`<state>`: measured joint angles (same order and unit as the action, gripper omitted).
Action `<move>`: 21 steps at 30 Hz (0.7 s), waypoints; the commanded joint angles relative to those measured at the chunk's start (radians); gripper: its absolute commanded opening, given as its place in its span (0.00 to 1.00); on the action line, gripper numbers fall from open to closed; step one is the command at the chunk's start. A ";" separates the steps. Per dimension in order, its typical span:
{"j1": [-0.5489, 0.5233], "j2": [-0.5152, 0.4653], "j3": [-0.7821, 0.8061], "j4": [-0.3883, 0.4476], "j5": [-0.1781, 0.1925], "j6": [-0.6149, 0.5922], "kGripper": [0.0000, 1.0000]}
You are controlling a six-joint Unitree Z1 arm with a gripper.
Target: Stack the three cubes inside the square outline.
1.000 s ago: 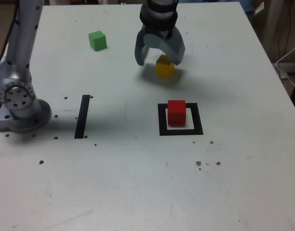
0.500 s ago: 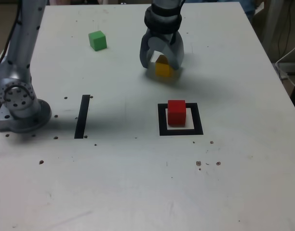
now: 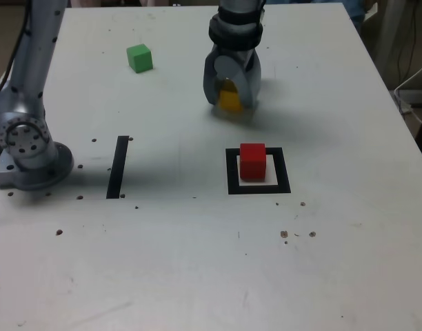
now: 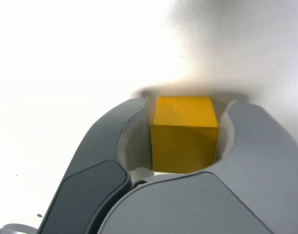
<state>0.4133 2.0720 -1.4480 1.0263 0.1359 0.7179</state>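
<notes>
- Pincer [image 3: 231, 93] clamped on yellow cube [image 4: 184, 134], toward counter's [image 3: 349, 262] far edge, centre.
- Red cube [image 3: 252, 161] sits in square outline [image 3: 232, 172]; green cube [image 3: 139, 58] near far-left corner in the exterior view.
- Step: grasping 2nd cube. Next: lift, place squarely atop red.

The small solid yellow cube [image 3: 231, 101] is bright yellow. The small solid red cube [image 3: 252, 161] is plain red, the small solid green cube [image 3: 139, 58] plain green. The thick square outline [image 3: 258, 187] is black with a white centre. The curved metal hand [image 3: 231, 93] is grey. The flat bench [image 3: 197, 262] is off-white, dark-speckled, bearing a straight black strip [image 3: 118, 167].
</notes>
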 commanded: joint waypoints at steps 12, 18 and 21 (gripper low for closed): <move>-0.015 -0.021 -0.030 0.018 -0.011 0.011 0.10; -0.086 -0.084 -0.105 0.118 -0.016 -0.027 0.08; -0.133 -0.112 -0.139 0.177 -0.018 -0.080 0.07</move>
<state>0.2930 1.9701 -1.5776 1.1875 0.1195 0.6541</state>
